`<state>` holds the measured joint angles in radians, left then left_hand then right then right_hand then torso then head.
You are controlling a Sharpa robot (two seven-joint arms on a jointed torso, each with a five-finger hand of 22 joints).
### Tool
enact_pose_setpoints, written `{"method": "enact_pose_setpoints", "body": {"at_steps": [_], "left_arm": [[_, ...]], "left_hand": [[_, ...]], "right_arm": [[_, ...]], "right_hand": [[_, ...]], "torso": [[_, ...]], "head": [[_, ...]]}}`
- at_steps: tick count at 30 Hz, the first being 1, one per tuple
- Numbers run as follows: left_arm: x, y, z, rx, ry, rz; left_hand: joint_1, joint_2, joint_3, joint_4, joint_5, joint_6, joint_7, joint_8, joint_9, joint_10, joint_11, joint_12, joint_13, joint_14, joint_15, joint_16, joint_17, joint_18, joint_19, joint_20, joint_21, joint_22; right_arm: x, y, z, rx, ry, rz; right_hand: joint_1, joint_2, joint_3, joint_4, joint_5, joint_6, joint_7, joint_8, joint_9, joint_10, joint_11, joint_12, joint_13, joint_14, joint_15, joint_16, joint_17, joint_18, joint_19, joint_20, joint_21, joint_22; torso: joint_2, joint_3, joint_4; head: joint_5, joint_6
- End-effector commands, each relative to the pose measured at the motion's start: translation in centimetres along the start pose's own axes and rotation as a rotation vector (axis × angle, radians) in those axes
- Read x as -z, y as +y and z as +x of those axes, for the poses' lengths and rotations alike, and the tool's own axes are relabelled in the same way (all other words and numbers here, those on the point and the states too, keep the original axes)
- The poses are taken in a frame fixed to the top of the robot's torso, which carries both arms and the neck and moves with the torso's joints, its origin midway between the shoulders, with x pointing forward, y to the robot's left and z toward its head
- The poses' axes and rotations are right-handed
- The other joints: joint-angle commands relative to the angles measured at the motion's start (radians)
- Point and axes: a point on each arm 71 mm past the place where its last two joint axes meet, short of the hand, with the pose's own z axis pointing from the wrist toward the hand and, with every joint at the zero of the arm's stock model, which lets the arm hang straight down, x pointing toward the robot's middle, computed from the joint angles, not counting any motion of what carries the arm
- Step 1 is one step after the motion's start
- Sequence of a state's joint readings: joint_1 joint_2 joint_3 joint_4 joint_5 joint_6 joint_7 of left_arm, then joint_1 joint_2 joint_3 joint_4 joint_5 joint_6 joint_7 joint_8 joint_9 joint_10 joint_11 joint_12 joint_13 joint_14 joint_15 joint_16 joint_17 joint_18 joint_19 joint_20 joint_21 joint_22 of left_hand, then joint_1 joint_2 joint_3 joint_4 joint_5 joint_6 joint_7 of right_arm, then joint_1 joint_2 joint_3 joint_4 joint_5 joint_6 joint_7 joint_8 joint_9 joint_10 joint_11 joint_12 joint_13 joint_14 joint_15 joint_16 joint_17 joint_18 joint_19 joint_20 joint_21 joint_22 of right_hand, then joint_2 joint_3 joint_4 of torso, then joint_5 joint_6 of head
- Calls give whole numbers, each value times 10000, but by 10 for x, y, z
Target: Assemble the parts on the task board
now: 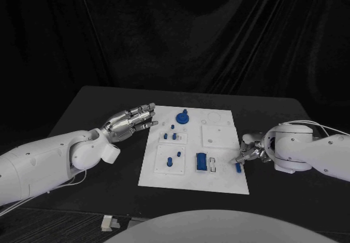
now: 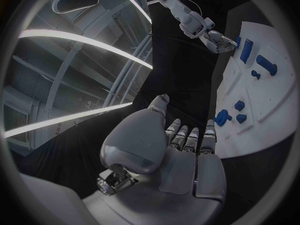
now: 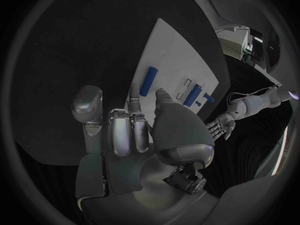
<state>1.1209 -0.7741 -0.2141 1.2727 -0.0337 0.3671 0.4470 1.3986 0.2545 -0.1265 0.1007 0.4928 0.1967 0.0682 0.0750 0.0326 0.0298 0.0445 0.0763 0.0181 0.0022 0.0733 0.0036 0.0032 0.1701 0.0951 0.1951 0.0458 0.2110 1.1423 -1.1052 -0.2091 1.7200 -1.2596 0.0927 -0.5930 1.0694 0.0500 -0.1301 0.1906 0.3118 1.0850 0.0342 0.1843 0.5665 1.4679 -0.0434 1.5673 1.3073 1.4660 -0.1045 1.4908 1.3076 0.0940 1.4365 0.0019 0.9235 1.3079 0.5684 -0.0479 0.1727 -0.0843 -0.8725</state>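
Task board: you see one white task board lying flat in the middle of the black surface, between the two robot hands.
Parts: you can count about seven blue parts on the board in the head view; the smallest are too small to count surely. A round knobbed part stands near the far edge, a long block lies near the near edge, and a slim bar lies at the board's right edge.
Right robot hand: the right robot hand sits at the board's right edge, just beside the slim bar. The right wrist view shows its fingers curled above the board with the slim bar's end between thumb and forefinger.
Left robot hand: the left robot hand hovers just left of the board, apart from it. The left wrist view shows its fingers extended side by side toward the board edge: released, holding nothing.
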Motion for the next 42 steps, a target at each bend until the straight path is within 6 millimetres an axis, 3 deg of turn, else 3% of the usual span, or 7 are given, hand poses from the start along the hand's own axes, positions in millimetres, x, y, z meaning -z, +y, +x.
{"method": "enact_pose_setpoints", "body": {"at_steps": [1,9,12,19,23,27,42], "left_arm": [[-1,0,2,146,134,109],[0,1,2,166,138,101],[0,1,2,168,125,99],[1,2,2,169,103,94],[1,2,2,173,105,92],[1,2,2,177,108,95],[1,3,2,177,108,62]], "left_hand": [[-61,33,7,45,54,14,53,53,10,16,81,55,10,-2,38,39,-6,114,29,31,33,-12],[-60,39,12,44,55,12,63,55,10,15,90,53,9,-3,35,37,-7,114,28,30,33,-15],[-60,39,12,44,55,12,63,55,10,15,90,53,9,-3,35,37,-7,114,28,30,33,-15],[-60,39,12,44,55,12,63,55,10,15,90,53,9,-3,35,37,-7,114,28,30,33,-15],[-56,44,18,40,57,2,70,53,8,16,98,56,10,-2,30,39,-6,114,27,29,33,-19],[-56,44,18,40,57,2,70,53,8,16,98,56,10,-2,30,39,-6,114,27,29,33,-19],[-56,44,18,40,57,2,70,53,8,16,98,56,10,-2,30,39,-6,114,27,29,33,-19]], "right_arm": [[-1,0,2,189,122,191],[-4,4,7,196,268,115],[-5,5,9,197,342,86],[-6,8,12,-93,432,-29],[-6,11,11,-576,296,-166],[-4,13,11,-1203,136,-302],[8,20,16,-4814,677,-725]], "right_hand": [[250,-24,42,-191,209,40,79,-157,-200,1029,82,35,2635,755,74,-63,1058,190,2,101,-65,1111],[763,-40,268,-662,957,72,117,-489,-624,1029,114,35,2635,735,100,-115,961,209,-27,128,-201,1083],[1507,-1,689,-1245,1537,-27,138,-699,-859,1029,125,35,2635,710,103,-179,849,232,-62,130,-350,1049],[2086,-87,1757,-2214,1352,-277,350,-1118,-1433,1029,303,35,2635,688,238,-241,746,247,-119,227,-562,1009],[1601,-335,3333,-3089,706,-208,463,-1147,-1965,1029,454,35,2635,687,330,-239,734,271,-116,287,-596,1024],[882,-625,4807,-3867,800,-94,478,-1073,-2263,1029,428,35,2635,694,341,-209,765,251,-88,341,-562,1042],[109,-668,5895,-4441,2135,65,452,-792,-2307,1029,389,35,2635,738,318,-66,972,219,-13,312,-303,1101]], "torso": [[-9,3,4],[-9,3,-3],[-7,3,-6],[-8,10,11],[-8,10,10],[-4,8,11],[-6,10,9]], "head": [[-10,-1],[9,-1],[23,-1],[25,-1],[31,-1],[40,-1],[25,-1]]}}
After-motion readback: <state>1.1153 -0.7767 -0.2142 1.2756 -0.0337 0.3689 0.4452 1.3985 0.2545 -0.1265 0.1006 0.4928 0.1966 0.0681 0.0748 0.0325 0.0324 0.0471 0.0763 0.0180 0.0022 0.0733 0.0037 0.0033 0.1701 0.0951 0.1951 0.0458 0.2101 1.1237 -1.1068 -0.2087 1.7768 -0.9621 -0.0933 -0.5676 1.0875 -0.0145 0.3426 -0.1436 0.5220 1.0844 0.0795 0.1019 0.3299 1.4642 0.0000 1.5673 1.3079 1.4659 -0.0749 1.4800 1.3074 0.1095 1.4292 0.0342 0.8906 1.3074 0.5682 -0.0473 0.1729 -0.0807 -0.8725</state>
